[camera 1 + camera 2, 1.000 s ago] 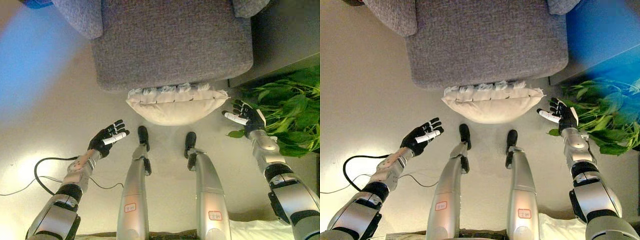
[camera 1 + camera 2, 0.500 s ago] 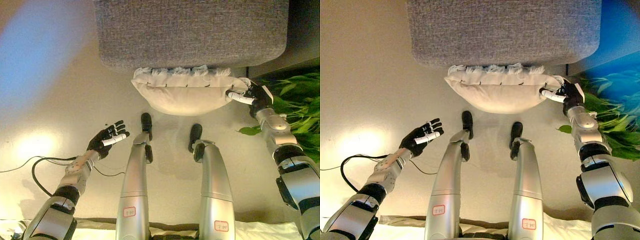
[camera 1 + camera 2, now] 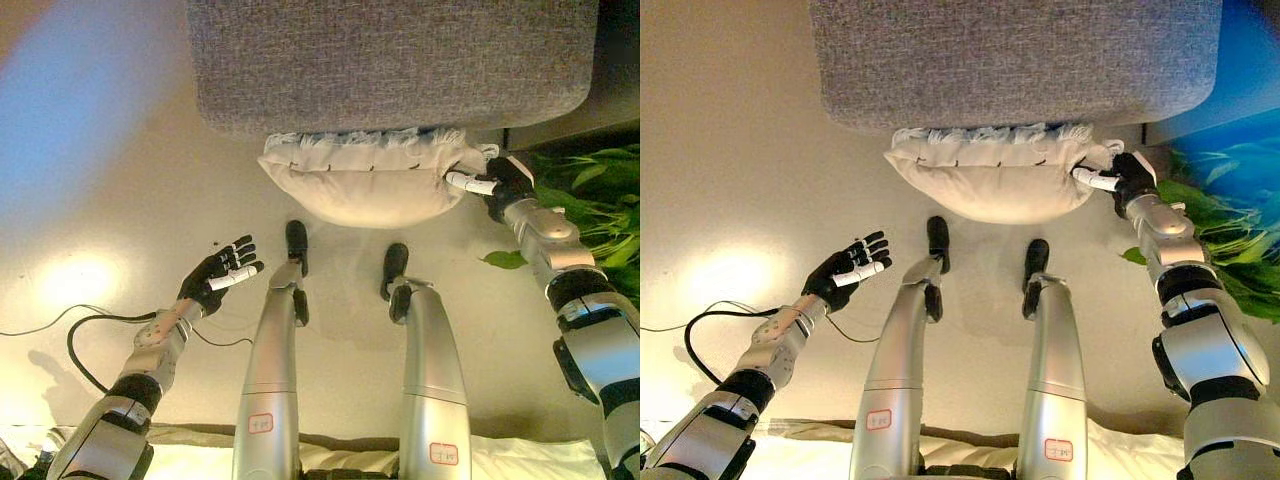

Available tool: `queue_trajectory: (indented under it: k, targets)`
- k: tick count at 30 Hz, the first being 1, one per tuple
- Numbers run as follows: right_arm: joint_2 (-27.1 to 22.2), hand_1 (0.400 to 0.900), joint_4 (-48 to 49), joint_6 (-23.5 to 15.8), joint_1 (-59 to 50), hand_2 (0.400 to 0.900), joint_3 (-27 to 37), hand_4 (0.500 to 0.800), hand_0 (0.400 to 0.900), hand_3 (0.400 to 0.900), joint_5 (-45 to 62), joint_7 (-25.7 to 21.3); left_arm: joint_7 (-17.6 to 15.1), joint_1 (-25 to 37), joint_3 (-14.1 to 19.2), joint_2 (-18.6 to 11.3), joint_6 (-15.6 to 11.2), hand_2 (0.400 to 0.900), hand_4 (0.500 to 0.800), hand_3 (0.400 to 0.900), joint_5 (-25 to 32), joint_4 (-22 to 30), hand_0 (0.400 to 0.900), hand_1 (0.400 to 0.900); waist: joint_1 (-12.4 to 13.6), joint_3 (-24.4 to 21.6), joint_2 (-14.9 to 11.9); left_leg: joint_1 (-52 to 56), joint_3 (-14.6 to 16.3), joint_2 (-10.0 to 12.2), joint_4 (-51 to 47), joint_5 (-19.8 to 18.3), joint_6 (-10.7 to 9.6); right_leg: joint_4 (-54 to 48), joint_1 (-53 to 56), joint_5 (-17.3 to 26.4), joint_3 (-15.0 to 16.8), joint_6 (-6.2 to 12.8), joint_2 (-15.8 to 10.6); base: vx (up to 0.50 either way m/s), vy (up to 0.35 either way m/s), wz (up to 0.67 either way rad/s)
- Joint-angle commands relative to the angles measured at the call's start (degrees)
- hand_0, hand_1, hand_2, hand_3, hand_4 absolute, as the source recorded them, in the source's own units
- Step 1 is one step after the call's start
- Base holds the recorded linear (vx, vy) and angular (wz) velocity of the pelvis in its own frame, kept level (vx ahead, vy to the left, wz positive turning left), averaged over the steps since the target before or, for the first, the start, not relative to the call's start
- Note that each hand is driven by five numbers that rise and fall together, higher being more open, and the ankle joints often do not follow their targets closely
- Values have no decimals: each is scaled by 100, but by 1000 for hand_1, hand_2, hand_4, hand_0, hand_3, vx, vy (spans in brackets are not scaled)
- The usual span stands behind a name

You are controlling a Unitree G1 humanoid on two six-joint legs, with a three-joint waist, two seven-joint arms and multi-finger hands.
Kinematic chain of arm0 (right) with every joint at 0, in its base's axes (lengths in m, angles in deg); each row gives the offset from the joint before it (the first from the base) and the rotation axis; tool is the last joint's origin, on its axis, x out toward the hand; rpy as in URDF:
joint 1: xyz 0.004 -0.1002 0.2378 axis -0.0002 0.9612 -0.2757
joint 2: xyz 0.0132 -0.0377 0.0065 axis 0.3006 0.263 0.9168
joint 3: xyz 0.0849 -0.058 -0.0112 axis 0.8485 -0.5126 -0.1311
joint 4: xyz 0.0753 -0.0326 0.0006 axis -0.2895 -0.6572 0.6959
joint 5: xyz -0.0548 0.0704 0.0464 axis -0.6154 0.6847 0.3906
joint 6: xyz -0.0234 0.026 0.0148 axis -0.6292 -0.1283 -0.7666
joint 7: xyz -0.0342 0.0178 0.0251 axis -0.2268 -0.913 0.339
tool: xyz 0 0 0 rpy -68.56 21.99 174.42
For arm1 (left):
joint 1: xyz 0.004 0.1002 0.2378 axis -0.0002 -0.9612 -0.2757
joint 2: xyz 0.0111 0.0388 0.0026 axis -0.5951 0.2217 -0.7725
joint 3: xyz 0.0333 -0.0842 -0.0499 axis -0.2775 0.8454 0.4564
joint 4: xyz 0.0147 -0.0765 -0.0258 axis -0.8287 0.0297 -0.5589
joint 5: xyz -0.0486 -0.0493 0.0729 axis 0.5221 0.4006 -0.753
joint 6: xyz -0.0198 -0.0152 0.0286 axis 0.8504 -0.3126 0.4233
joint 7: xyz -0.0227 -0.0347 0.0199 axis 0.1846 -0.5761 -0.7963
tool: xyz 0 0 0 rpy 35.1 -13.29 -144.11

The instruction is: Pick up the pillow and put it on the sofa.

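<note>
L hand (image 3: 220, 279) hangs spread, palm inward, holding nothing, w/ the pillow (image 3: 365, 180) well off to its right & further out. Pillow lies on the floor (image 3: 130, 200), pressed vs the sofa (image 3: 390, 60) front edge, not yet lifted. R hand (image 3: 498, 182) has closed in since 1 s ago: was apart from the pillow's corner, now touching that corner, fingers extended onto the fabric; real grip unclear. Plant (image 3: 590, 190) just right of it. Prob. R must close next to grip the corner.

A cream, fringed pillow (image 3: 362, 183) lies on the floor against the grey sofa (image 3: 390, 60) at its 6 o'clock edge.
</note>
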Motion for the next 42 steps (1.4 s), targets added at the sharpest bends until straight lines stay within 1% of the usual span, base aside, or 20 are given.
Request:
queue_trajectory:
  k: [1, 4, 9, 14, 20, 21, 22, 25, 26, 27, 29, 31, 34, 36, 39, 42]
  targets:
    - [-299, 400, 196, -248, -688, 400, -319, 500, 400, 400, 353, 484, 20, -281, 77, 114, -394, 900, 800, 900, 330, 152, 900, 900, 17, 10, 585, 471, 294, -221, 354, -1211, 74, -392, 401, -139, 58, 79, 366, -5, 34, 2]
    - [-287, 400, 201, -194, -774, 400, -357, 500, 400, 400, 333, 446, -1, -252, 44, 157, -417, 900, 800, 900, 369, 151, 900, 900, 9, 10, 622, 535, 304, -224, 253, -1180, 55, -494, 453, -137, 64, 74, 389, -6, 38, 1]
    - [-302, 400, 168, -165, -828, 400, -380, 500, 400, 400, 273, 390, 5, -225, 41, 144, -374, 900, 800, 900, 406, 191, 900, 900, 17, 10, 638, 642, 305, -224, 124, -1142, 50, -644, 572, -127, 54, 75, 412, 0, 0, 0]
    - [-299, 400, 147, -141, -795, 400, -409, 500, 400, 400, 207, 321, 7, -233, 28, 128, -367, 900, 800, 900, 423, 198, 900, 900, 19, 10, 603, 754, 306, -210, 81, -1145, 64, -746, 707, -100, 28, 83, 417, 0, 0, 0]
    - [-283, 400, 112, -80, -647, 400, -375, 500, 400, 400, 46, 200, 2, -219, 46, 108, -267, 900, 800, 900, 370, 182, 900, 900, 0, 10, 530, 987, 311, -190, 58, -1160, 87, -878, 976, -54, 2, 99, 417, -17, 5, -2]
    - [-268, 400, 99, -55, -651, 400, -355, 500, 400, 400, 9, 163, -9, -178, 77, 95, -237, 900, 800, 900, 345, 179, 900, 900, 11, 10, 513, 956, 341, -167, -74, -921, 127, -1068, 970, 206, -58, 62, 422, -98, 6, -4]
    - [-242, 400, 77, -48, -615, 400, -339, 500, 400, 400, 6, 154, -17, -175, 81, 93, -211, 900, 800, 900, 306, 168, 900, 900, 9, 10, 488, 1029, 338, -164, -99, -923, 132, -1129, 1050, 229, -66, 70, 422, -102, -7, -3]
    - [-201, 400, 40, 10, -531, 400, -296, 500, 400, 400, -37, 112, -14, -149, 103, 69, -109, 900, 800, 900, 250, 131, 900, 900, 0, 10, 431, 1221, 331, -159, -174, -914, 142, -1278, 1258, 288, -80, 92, 424, -3, 1, -1]
    - [-173, 400, 14, 27, -454, 400, -273, 500, 400, 400, -111, 107, 10, -156, 121, 71, -27, 900, 800, 900, 162, 67, 900, 900, -14, 10, 401, 1450, 339, -165, -254, -913, 162, -1390, 1472, 313, -94, 109, 432, -2, 13, -4]
    - [-172, 400, 10, 30, -440, 400, -268, 500, 400, 400, -130, 106, 16, -158, 122, 71, -17, 900, 800, 900, 148, 54, 900, 900, -15, 10, 397, 1486, 339, -167, -269, -912, 164, -1409, 1507, 317, -97, 111, 433, 5, 46, -8]
    - [-109, 400, 59, 9, -269, 400, -242, 500, 400, 400, -377, 53, -9, -205, 144, 122, 157, 900, 800, 900, 40, -19, 900, 900, -49, 10, 327, 1909, 330, -183, -446, -901, 175, -1692, 1938, 389, -119, 143, 416, 16, 65, -9]
    - [-45, 400, 149, -102, -114, 400, -263, 500, 400, 400, -640, 78, -19, -253, 180, 169, 276, 900, 800, 900, -150, -122, 900, 900, -81, 10, 241, 2247, 349, -190, -600, -892, 163, -1939, 2299, 459, -155, 181, 398, 18, 53, -9]
    - [-56, 400, 430, -16, 94, 400, -331, 500, 400, 400, -921, 93, -22, -346, 271, 245, 482, 900, 800, 900, -338, -306, 900, 900, -127, 10, 107, 2909, 440, -169, -933, -847, 150, -2427, 2998, 586, -209, 244, 367, 49, 78, -12]
    - [-95, 400, 660, 33, 295, 400, -385, 500, 400, 400, -1227, 101, 14, -447, 340, 301, 579, 900, 800, 900, -447, -463, 900, 900, -142, -142, 17, 3257, 508, -132, -1197, -800, 146, -2767, 3353, 673, -255, 291, 317, 76, 114, -19]
    - [-199, 400, 1102, 234, 595, 400, -432, 500, 400, 400, -1459, 158, 103, -600, 454, 358, 731, 900, 800, 900, -575, -645, 900, 900, -139, -385, -131, 3735, 577, -80, -1522, -755, 132, -3161, 3848, 761, -299, 363, 229, 83, 112, -19]
    - [-246, 400, 1578, 422, 905, 400, -441, 500, 400, 400, -1781, 271, 169, -787, 586, 450, 877, 900, 800, 900, -789, -861, 900, 900, -131, -657, -314, 4288, 656, -18, -1893, -739, 124, -3554, 4402, 850, -312, 478, 153, 119, 92, -18]
